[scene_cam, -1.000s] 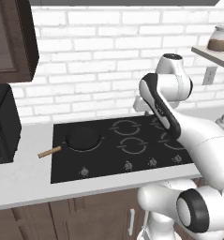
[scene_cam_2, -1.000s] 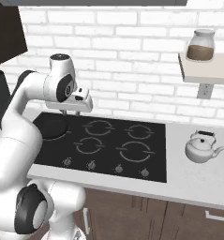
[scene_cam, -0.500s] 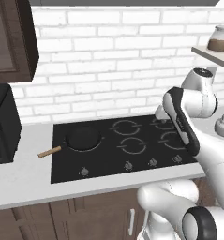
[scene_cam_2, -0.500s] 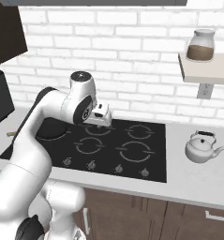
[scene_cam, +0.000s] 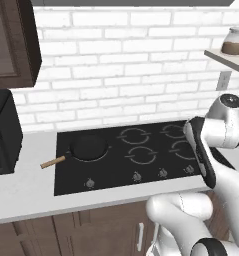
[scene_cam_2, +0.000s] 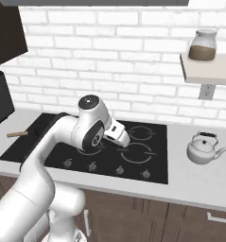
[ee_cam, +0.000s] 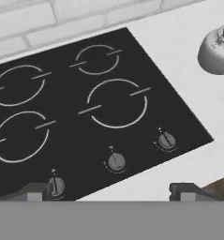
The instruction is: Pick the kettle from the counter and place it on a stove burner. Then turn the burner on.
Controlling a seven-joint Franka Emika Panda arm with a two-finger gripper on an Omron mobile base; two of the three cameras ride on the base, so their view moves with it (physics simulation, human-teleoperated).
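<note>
Kettle (scene_cam_2: 204, 148) sits on the counter (scene_cam_2: 195, 179), right of the black cooktop (scene_cam_2: 152, 163), well apart from the gripper (ee_cam: 108, 191). Gripper hangs over the cooktop front, jaws spread wide, nothing between them; the two dark fingertips (ee_cam: 34, 191) sit at opposite sides of the hand view's bottom edge.

Around: frying pan (scene_cam: 88, 146) with wooden handle on the far-left burner, handle end over the counter. Row of small control knobs (ee_cam: 115, 161) along the cooktop's front edge. Wall shelf (scene_cam_2: 206, 71) up right with a glass jar (scene_cam_2: 202, 46) on it, above the kettle. Dark appliance (scene_cam: 3, 132) at far left of the counter. Nothing stands between gripper and kettle but bare burner rings (ee_cam: 117, 103) and open counter.

Views: right base view shows the whole kettle, spout pointing right; hand view catches it cut off at the top right corner. In the left base view the arm (scene_cam: 211, 145) covers the cooktop's right end. Left base view shows the pan fully; right base view gets just its handle and part of the pan at left.
</note>
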